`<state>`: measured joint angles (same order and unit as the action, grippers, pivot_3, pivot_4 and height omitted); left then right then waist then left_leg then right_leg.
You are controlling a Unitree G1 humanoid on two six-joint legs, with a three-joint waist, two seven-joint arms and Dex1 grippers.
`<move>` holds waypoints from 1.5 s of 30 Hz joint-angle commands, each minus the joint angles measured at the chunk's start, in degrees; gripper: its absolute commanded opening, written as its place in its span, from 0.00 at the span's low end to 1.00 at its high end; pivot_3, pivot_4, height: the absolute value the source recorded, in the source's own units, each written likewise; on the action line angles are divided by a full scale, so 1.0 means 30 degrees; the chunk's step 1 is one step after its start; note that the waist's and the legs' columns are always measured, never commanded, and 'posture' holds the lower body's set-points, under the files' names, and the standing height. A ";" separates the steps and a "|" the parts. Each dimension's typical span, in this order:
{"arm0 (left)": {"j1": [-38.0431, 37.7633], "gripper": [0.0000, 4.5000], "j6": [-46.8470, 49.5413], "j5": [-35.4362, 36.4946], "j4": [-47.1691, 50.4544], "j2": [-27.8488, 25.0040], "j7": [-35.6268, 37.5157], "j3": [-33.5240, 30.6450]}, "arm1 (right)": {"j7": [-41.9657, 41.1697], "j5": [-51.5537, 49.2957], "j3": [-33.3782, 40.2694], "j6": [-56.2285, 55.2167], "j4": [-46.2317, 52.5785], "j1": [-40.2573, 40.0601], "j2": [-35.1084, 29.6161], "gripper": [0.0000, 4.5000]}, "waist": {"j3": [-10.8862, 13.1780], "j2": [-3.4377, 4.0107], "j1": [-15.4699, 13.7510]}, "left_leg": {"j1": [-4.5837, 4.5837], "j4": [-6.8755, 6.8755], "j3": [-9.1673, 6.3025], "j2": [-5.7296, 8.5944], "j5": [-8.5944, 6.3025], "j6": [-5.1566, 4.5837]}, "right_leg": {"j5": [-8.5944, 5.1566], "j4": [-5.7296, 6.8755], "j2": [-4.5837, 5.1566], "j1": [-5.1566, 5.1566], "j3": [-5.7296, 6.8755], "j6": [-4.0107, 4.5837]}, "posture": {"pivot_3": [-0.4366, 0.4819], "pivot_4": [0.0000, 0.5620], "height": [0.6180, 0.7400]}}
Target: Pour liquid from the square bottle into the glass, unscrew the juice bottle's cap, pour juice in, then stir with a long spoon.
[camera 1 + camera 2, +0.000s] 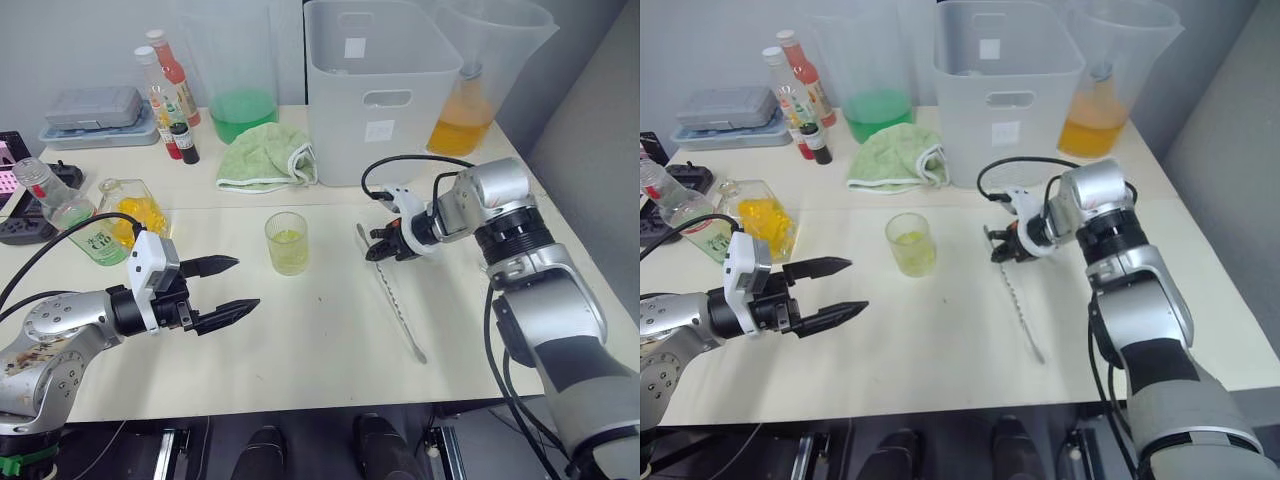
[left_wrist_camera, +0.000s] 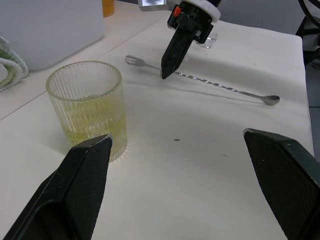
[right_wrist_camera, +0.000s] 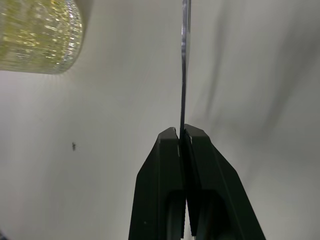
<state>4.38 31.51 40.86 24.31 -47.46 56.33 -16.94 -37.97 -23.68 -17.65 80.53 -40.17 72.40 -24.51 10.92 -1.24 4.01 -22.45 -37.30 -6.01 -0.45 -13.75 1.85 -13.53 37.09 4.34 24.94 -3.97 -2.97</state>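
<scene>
You have one glass mid-frame holding yellow-green liquid, and one long spoon lying flat on the pale table right of it. Your left gripper, lower left, is spread apart, empty. Your right gripper is pinched together on the long spoon's stem. One juice bottle stands far left; two pitchers stand behind.
</scene>
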 commanded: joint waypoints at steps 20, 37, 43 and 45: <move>-0.1197 1.00 0.0268 -0.0067 -0.2454 -0.0672 0.0552 -0.2560 | -0.5191 -0.0653 0.3615 -0.4614 1.0323 -0.4349 -0.6551 0.99 | -0.0001 -0.0002 -0.0092 | -0.0009 -0.0001 0.0002 -0.0001 0.0002 0.0004 | 0.0000 -0.0008 0.0006 0.0007 0.0006 -0.0001 | 0.48 0.27 1.00; -0.4465 1.00 -0.5874 -0.5912 -0.5564 0.1157 -0.2788 -0.4014 | -0.4698 -0.1767 1.7150 -1.8705 1.8014 -2.3623 -0.3962 0.99 | -0.0028 -0.0032 -0.0512 | 0.0280 -0.0025 0.0080 -0.0044 0.0003 0.0005 | -0.0002 -0.0111 -0.0011 -0.0345 -0.0012 -0.0003 | 0.48 0.27 1.00; -0.4602 1.00 -0.7784 -0.6185 -0.7336 0.1584 -0.2524 -0.4151 | -0.4971 -0.0574 1.8052 -2.3279 1.4893 -2.6596 -0.3696 0.99 | -0.0032 -0.0032 -0.0486 | 0.0309 -0.0016 0.0101 -0.0065 0.0003 0.0006 | -0.0003 -0.0090 -0.0026 -0.0342 -0.0019 0.0018 | 0.48 0.27 1.00; -0.4530 1.00 -0.8248 -0.6281 -0.7823 0.1551 -0.2468 -0.4089 | -0.4924 -0.0321 1.7887 -2.4140 1.4337 -2.6825 -0.3802 0.99 | -0.0033 -0.0034 -0.0459 | 0.0318 -0.0013 0.0103 -0.0068 0.0002 0.0006 | -0.0004 -0.0091 -0.0029 -0.0347 -0.0018 0.0018 | 0.48 0.27 1.00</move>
<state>-9.65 8.72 22.16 1.07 -42.66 48.61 -27.71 -52.49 -25.03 34.80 11.40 2.70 -8.09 -35.15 10.82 -1.35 2.63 -21.49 -37.33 -5.69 -0.66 -13.74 1.87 -13.55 36.82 4.25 23.90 -4.02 -2.91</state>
